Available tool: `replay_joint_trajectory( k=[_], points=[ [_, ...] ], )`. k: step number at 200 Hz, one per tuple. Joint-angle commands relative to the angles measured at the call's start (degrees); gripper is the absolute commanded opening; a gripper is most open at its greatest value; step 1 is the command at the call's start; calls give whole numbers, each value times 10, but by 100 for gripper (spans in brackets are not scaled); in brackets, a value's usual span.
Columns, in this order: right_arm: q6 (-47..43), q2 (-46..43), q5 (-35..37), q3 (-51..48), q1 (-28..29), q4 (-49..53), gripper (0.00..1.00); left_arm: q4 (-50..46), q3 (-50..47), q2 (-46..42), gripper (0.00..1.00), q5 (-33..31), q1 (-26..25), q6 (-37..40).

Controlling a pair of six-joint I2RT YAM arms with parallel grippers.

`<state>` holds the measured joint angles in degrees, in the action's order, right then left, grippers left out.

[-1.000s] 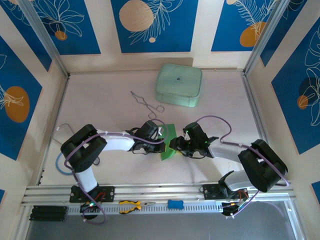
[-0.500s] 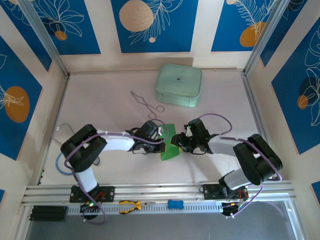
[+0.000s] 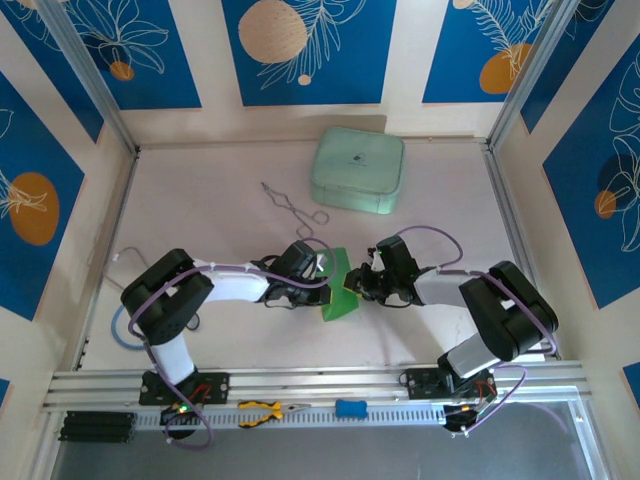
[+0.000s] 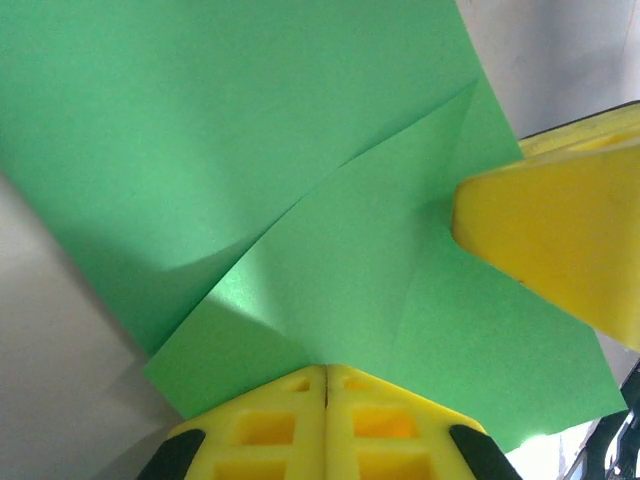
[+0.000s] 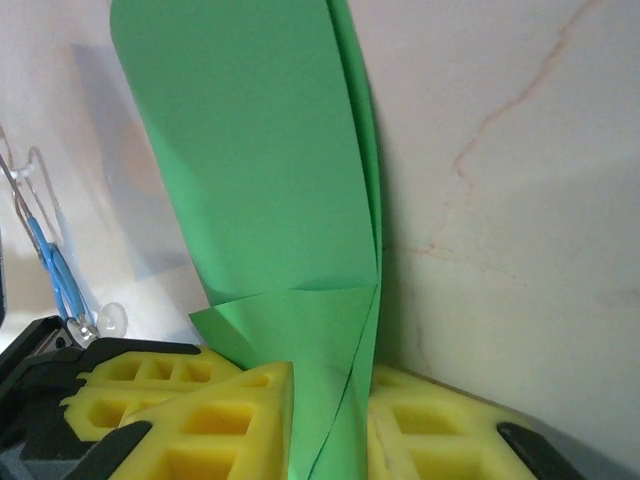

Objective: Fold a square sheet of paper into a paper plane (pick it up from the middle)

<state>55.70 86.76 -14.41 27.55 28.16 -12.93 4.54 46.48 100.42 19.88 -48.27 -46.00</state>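
A: Near rail first?
B: Pliers (image 3: 266,410), yellow-handled, on the slotted metal rail. A small blue block (image 3: 350,408) sits at their 3 o'clock.

A: The paper?
B: Sheet of paper (image 3: 338,290), bright green, thin, matte, at mid-table (image 3: 200,210) between the two arms. It is not lying flat. In the left wrist view the sheet of paper (image 4: 250,150) has one corner flap folded over, with a diagonal edge and a faint crease. It throws a shadow on the pale surface. In the right wrist view the sheet of paper (image 5: 270,180) rises as a tall curved blade, with layers doubled along its right edge.

A: Left gripper?
B: Left gripper (image 3: 324,272) is at the sheet's 9 o'clock. Its yellow foam pads are pressed together, seam closed (image 4: 326,378), with the tips against the paper's face.

A: Right?
B: Right gripper (image 3: 353,286) is at 3 o'clock. Its pads stand narrow (image 5: 330,380), one on each side of the paper's lower end. Whether they pinch it, cannot tell.

A: Farther back?
B: Bent wire tongs (image 3: 290,205) at the sheet's 11 o'clock. A pale mint rounded case (image 3: 358,171) at 12, well apart.
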Motion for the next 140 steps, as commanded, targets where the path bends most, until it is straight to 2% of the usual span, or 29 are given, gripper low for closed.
replay_joint_trajectory(
  k=[1, 39, 72, 90, 115, 140],
  points=[
    [-8, 9, -13, 2, -3, -17, 23, -30, -7, -11, 0, 4, -3, 13],
    [-15, 18, -14, 4, -6, -21, 23, -30, -6, -16, 0, 9, -3, 15],
    [-20, 26, -27, 3, -9, -35, 12, -35, -6, -28, 0, 7, -4, 16],
    [-29, 18, -35, 3, -9, -36, 10, -39, -7, -48, 0, -1, -3, 16],
    [-53, -9, -33, 9, -9, -11, 4, -52, -10, -83, 5, -24, -3, 20],
    [-85, -63, -5, 17, -7, 49, 3, -83, -18, -132, 13, -76, -3, 24]
  ],
)
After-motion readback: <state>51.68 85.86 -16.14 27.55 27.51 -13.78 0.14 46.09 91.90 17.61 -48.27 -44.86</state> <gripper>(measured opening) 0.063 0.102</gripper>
